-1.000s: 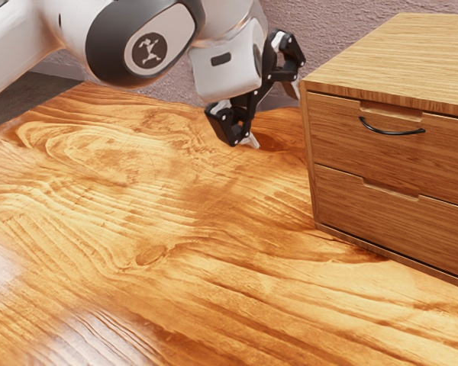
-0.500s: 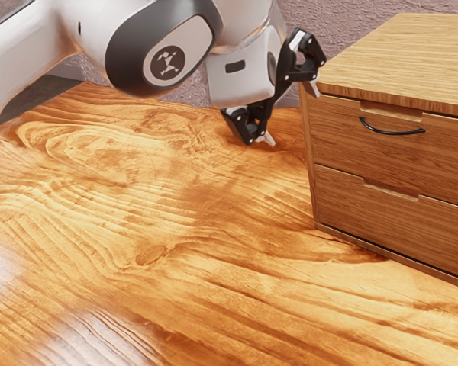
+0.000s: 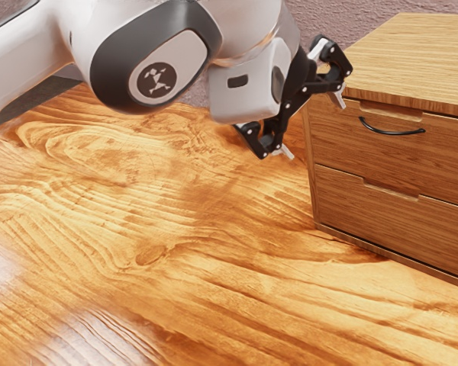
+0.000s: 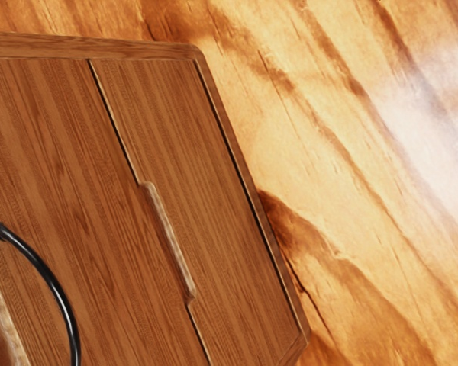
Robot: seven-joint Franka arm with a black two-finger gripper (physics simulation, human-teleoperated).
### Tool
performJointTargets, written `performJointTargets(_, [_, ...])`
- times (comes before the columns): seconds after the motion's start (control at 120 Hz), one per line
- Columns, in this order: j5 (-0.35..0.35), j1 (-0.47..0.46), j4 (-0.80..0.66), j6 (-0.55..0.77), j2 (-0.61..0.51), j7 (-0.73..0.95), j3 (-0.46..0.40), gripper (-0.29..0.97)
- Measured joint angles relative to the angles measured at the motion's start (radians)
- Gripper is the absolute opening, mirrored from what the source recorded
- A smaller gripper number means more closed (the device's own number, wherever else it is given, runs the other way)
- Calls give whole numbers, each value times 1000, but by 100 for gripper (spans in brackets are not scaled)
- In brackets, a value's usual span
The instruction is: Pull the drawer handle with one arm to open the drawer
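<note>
A wooden cabinet (image 3: 412, 61) with two drawers stands at the exterior view's right. The upper drawer (image 3: 443, 164) carries a thin black curved handle (image 3: 391, 130) and sits flush with the cabinet front. The lower drawer (image 3: 397, 217) shows no handle. My black gripper (image 3: 309, 103) hangs open just off the cabinet's near corner, one fingertip up by the cabinet's top edge and the other lower over the floor, a short way from the handle. In the wrist view the drawer fronts (image 4: 99, 191) face my hand and part of the black handle (image 4: 42, 282) curves at the edge.
The cabinet rests on a glossy wood-grain surface (image 3: 153, 229) that stretches across the exterior view's left and front. A rough pinkish wall (image 3: 328, 23) runs behind the cabinet.
My hand has travelled toward the exterior view's right, from over the floor to beside the cabinet's corner, and come slightly lower in the view. The fingers stay apart. The drawers have not moved.
</note>
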Motion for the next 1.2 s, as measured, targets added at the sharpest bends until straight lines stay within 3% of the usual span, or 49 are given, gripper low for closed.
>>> performJointTargets(0.283, [24,-43,-53,199,26,1,23,66])
performJointTargets(0.392, [41,-259,-33,272,101,1,268,66])
performJointTargets(0.475, [49,-334,-19,315,128,1,342,66])
performJointTargets(0.775, [56,-441,-15,387,155,1,433,66])
performJointTargets(1.2, [63,-452,-23,409,199,-2,470,66])
